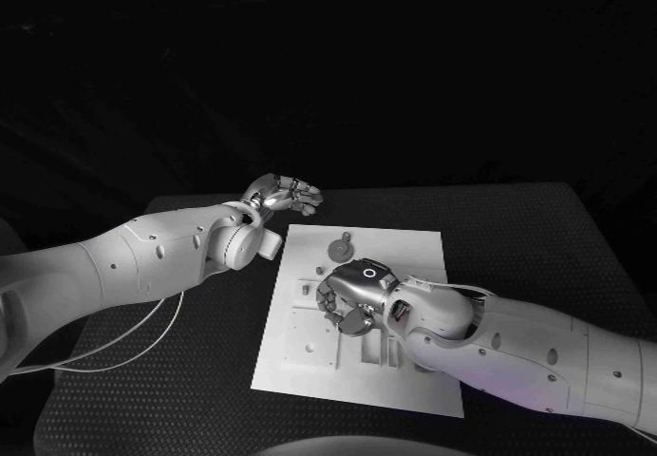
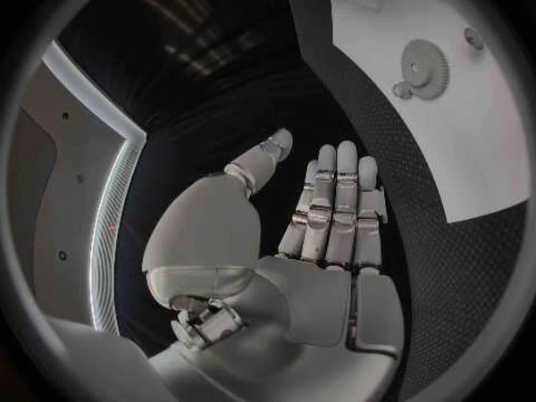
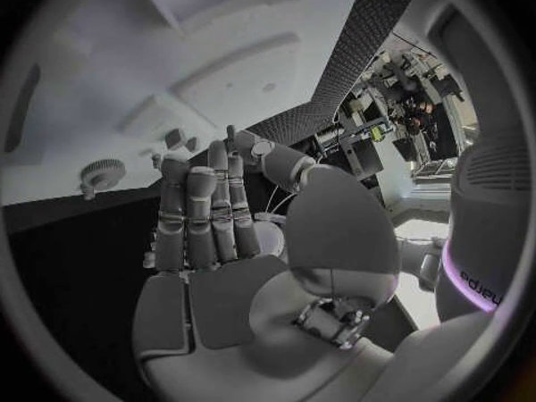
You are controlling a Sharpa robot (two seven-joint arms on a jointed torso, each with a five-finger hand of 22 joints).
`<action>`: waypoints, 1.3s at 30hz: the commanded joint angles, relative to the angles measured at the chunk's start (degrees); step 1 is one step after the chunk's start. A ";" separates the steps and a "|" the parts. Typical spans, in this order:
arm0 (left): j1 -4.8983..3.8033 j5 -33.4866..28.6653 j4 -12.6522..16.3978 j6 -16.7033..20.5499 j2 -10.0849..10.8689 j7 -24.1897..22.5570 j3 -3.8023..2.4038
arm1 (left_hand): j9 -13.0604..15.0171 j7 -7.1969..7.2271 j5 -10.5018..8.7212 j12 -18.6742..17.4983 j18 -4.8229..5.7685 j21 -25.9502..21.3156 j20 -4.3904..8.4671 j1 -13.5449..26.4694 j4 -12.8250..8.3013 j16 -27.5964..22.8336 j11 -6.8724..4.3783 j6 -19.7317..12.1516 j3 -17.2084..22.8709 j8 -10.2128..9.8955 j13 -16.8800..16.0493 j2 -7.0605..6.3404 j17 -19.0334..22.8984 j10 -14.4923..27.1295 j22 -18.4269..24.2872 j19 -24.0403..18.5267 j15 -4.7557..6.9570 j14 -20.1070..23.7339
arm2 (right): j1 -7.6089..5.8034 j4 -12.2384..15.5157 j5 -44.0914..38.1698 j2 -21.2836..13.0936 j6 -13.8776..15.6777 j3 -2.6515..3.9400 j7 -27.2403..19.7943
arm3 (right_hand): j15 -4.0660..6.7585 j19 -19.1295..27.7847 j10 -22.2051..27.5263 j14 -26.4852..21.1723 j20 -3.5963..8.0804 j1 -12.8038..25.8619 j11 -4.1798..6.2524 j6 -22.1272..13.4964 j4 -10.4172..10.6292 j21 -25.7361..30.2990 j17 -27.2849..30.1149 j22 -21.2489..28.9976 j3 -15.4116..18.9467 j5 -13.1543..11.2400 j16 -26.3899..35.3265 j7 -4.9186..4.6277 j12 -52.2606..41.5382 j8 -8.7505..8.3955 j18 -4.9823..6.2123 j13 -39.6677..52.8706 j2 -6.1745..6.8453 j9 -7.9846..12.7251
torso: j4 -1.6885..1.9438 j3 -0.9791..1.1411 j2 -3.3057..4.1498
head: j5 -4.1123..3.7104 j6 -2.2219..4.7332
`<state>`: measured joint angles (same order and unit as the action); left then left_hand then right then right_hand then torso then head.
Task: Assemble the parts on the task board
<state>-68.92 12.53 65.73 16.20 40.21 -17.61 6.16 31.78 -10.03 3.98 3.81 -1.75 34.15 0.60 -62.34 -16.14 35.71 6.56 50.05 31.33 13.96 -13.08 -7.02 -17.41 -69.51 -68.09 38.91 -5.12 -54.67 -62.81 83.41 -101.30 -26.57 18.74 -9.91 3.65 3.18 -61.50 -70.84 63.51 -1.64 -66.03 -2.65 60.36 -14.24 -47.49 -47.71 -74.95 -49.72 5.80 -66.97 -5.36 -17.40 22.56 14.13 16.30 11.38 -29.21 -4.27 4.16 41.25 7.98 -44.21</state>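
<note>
Right hand (image 1: 353,296) over middle of task board (image 1: 411,249), fingers curled, holding small part between thumb & index fingertip; left hand (image 1: 284,195) off board's far-left corner, fingers extended, empty; gear part (image 1: 338,250) sits near board's far edge; advice: spread fingers before descending, approach gear from above, pinch rim lightly.

Pretty dark around my setup, everything behind the black textured tabletop (image 1: 548,237) fades to black, and off to one side there's a cluttered rack of equipment (image 3: 385,121) under brighter light
</note>
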 commanded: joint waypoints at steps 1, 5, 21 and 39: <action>-0.10 -0.67 0.43 0.23 -0.23 -0.86 -0.06 | -0.02 0.04 0.07 0.25 -0.58 -0.25 -0.32 0.09 0.16 -0.22 0.00 -0.46 -0.33 0.02 0.08 0.69 -0.10 0.36 -0.06 -0.04 -0.33 -0.04 | 0.49 -0.73 -2.18 0.58 -0.61 -0.09 -0.05 | 0.24 -0.19 -0.31 0.07 0.24 -0.08 -0.07 0.21 -0.43 -0.19 0.02 -1.02 -0.02 0.31 0.40 -0.03 0.29 0.08 0.87 0.05 -0.52 -0.08 | -0.07 0.05 -0.01 | 0.49 -0.45; -0.11 -0.67 0.58 0.31 -0.32 -0.90 -0.06 | -0.02 0.04 0.07 0.24 -0.57 -0.26 -0.32 0.12 0.18 -0.25 0.01 -0.47 -0.34 0.02 0.08 0.70 -0.13 0.37 -0.07 -0.04 -0.33 -0.04 | 0.90 -1.31 -2.35 1.06 -0.87 -0.30 -0.05 | 0.24 -0.20 -0.34 0.10 0.25 -0.05 -0.07 0.23 -0.48 -0.20 0.02 -1.02 0.01 0.33 0.41 -0.03 0.31 0.08 0.87 0.06 -0.53 -0.10 | -0.11 0.03 -0.01 | 0.83 -0.73; -0.12 -0.71 0.87 0.03 -0.23 -0.70 -0.06 | -0.03 0.00 0.06 0.21 -0.57 -0.34 -0.34 0.21 0.23 -0.40 0.04 -0.59 -0.38 0.01 0.12 0.72 -0.28 0.44 -0.13 -0.04 -0.35 -0.04 | 1.91 -2.84 -3.35 1.98 -2.22 -0.47 0.24 | 0.25 -0.24 -0.41 0.19 0.27 0.06 -0.06 0.25 -0.66 -0.23 0.03 -1.02 0.13 0.50 0.45 -0.03 0.42 0.05 0.87 0.11 -0.64 -0.21 | -0.25 0.13 -0.05 | 1.23 -1.60; -0.12 -0.71 0.86 -0.15 -0.12 -0.58 -0.06 | -0.04 -0.04 0.04 0.20 -0.57 -0.42 -0.35 0.29 0.26 -0.55 0.06 -0.71 -0.43 -0.01 0.15 0.72 -0.42 0.50 -0.17 -0.05 -0.36 -0.04 | 2.39 -4.03 -3.93 2.62 -2.85 -0.49 0.49 | 0.26 -0.26 -0.46 0.23 0.28 0.14 -0.06 0.25 -0.78 -0.25 0.02 -1.02 0.19 0.57 0.47 -0.02 0.51 0.02 0.87 0.13 -0.71 -0.28 | -0.28 0.08 -0.07 | 1.53 -1.98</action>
<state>-68.94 12.20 66.44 16.26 40.14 -17.61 6.15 31.79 -10.08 3.98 3.81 -1.75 33.93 0.60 -62.12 -15.99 35.49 6.56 49.70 31.19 13.96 -12.99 -6.79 -17.75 -69.51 -68.18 38.91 -5.12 -54.67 -60.49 79.29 -104.39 -24.03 16.88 -10.40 4.11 3.06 -61.71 -70.83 63.60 -1.63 -65.96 -2.65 60.18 -14.71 -47.43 -47.71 -74.93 -49.57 6.00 -66.78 -5.36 -17.04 22.38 14.13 16.37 11.06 -29.41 -4.48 4.27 41.19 9.43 -46.14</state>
